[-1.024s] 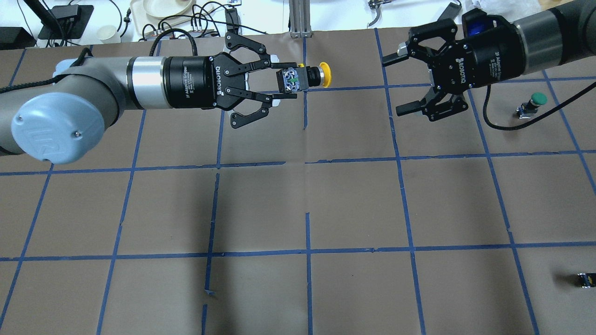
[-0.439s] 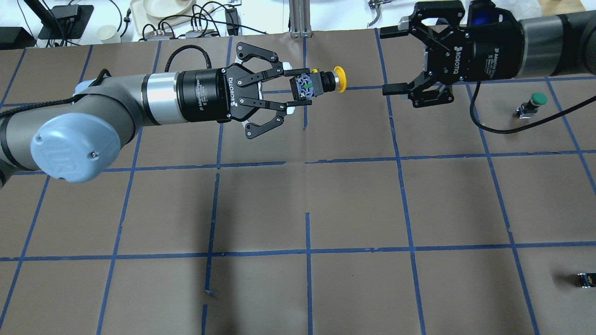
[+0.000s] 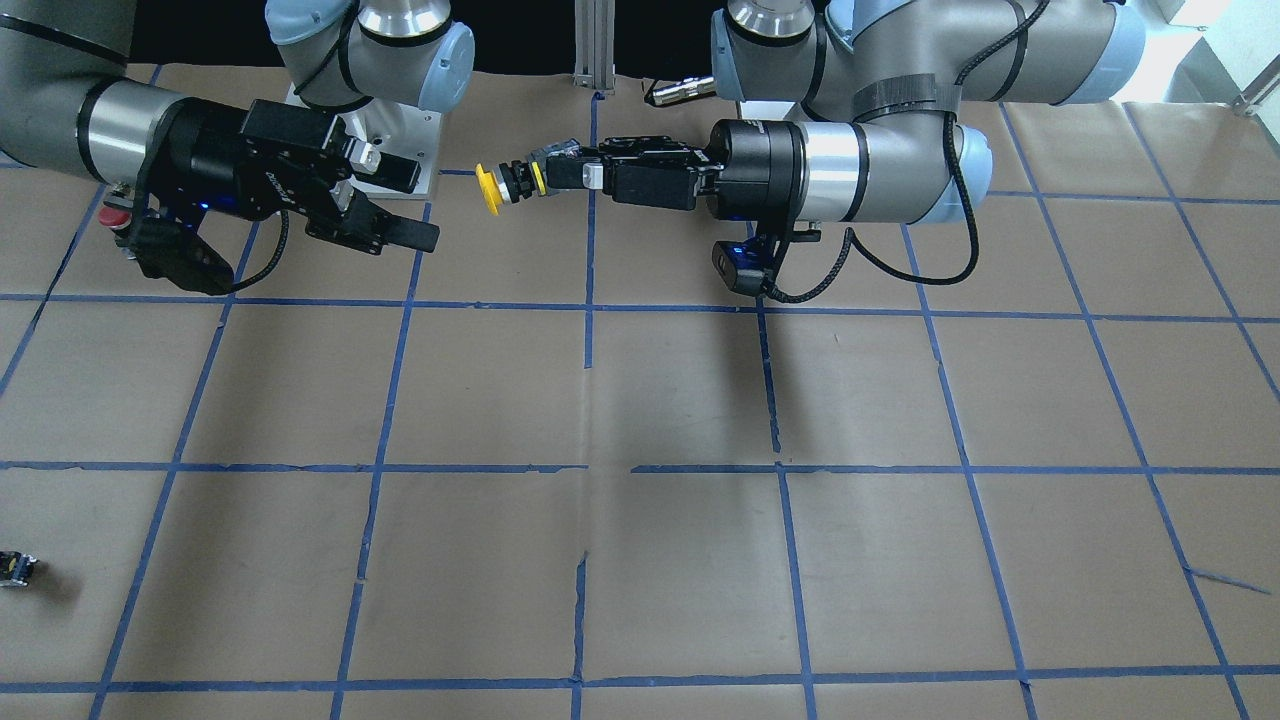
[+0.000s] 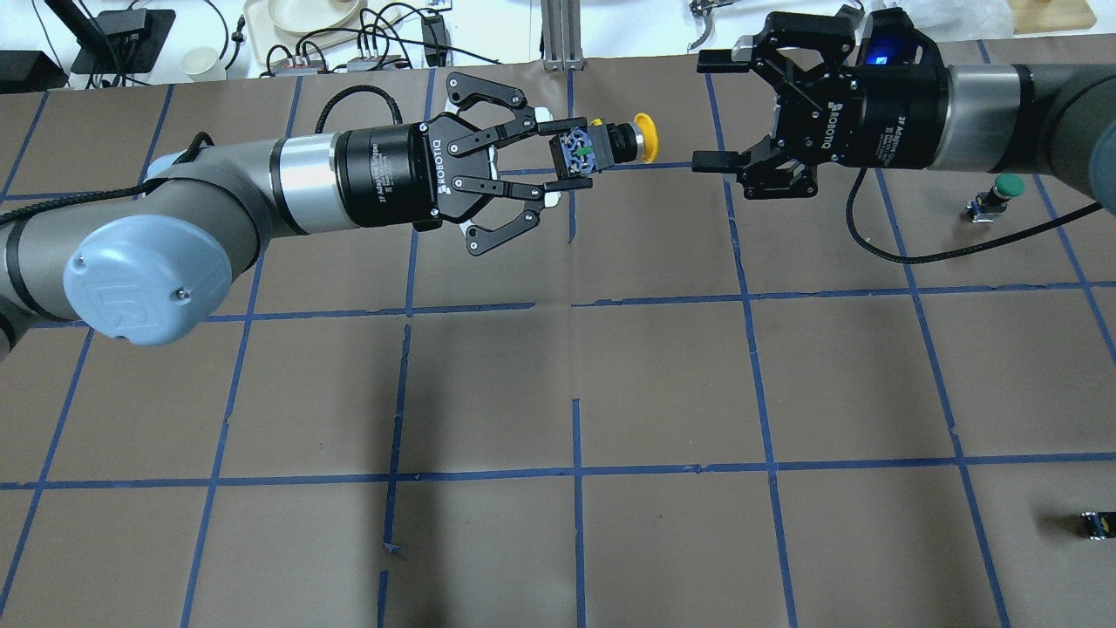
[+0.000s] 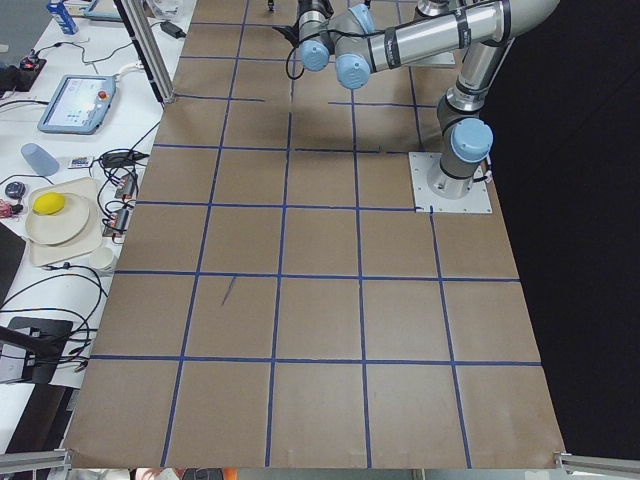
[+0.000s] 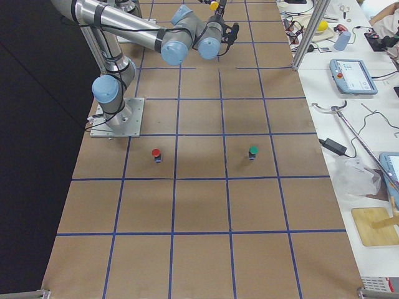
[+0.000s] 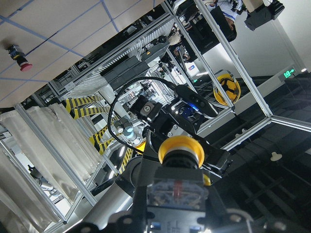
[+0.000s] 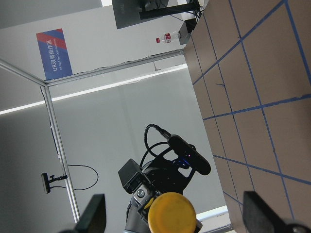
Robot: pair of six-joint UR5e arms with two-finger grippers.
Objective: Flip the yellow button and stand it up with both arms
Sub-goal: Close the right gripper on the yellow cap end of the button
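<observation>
The yellow button hangs in the air above the far middle of the table, lying sideways with its cap pointing at my right gripper. My left gripper is shut on its black and grey base block. The button also shows in the front view, held by the left gripper. My right gripper is open and empty, a short gap from the cap, one finger on each side of the cap's line. In the right wrist view the cap sits between the spread fingers. The left wrist view shows the cap from behind.
A green-capped button stands on the table at the right. A red-capped button stands near my right arm. In the top view only its base shows, at the near right. Cables and clutter line the far table edge.
My left gripper has carried the yellow button to the right. My right gripper has shifted toward the far edge and a little left, so its open fingers now line up with the cap.
</observation>
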